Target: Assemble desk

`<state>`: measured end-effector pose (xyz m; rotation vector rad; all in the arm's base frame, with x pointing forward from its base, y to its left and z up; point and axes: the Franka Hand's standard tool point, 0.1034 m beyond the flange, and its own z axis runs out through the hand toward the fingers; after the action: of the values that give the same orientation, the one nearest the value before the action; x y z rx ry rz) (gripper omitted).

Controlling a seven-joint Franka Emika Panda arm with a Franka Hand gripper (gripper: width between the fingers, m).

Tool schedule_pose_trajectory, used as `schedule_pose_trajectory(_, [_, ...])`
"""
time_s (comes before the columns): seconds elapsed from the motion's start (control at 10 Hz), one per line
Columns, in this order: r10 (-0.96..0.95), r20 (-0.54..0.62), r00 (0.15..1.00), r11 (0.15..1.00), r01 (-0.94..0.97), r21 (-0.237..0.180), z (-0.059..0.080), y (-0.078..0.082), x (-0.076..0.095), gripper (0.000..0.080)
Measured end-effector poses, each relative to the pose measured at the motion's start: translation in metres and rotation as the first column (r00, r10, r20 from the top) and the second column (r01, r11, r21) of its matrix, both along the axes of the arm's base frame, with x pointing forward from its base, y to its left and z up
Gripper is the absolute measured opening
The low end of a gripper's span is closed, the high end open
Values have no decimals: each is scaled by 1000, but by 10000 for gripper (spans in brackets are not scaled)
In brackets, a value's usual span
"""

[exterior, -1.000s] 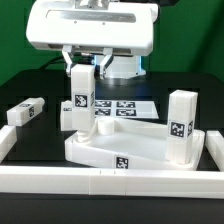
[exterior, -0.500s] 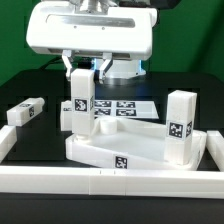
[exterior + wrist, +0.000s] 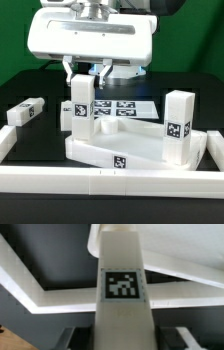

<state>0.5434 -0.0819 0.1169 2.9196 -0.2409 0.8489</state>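
Gripper has come down a touch since the earlier frame, and the held leg came down with it, still upright. Its jaws are clamped on the top end of that leg, one finger on each side. The leg's lower end sits right under the gripper, at the near corner of the tabletop, which lies flat below and stretches away from the gripper toward the exterior view's right. A second leg already stands on the tabletop's far corner from the gripper. A loose leg lies well off on the gripper's other side, and the marker board is just behind the tabletop. I can't tell whether the held leg is seated yet. Risks as I see them: if its foot is off the corner seat it catches the raised rim, so more downward push would shove or tip the tabletop. Any tilt could jam the leg or make it slip in the grip. Letting go before it's seated means it topples.
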Motion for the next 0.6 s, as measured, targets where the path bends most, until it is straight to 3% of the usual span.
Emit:
schedule_pose_trajectory(0.3, [1,-12,1000,1000,-1,6,-2,1,-1,290])
schedule_pose_trajectory(0.5, [1,-14,1000,1000,-1,7,-2,1,-1,534])
schedule_pose_trajectory(0.6, [2,-16,1000,1000,-2,8,-2,1,-1,613])
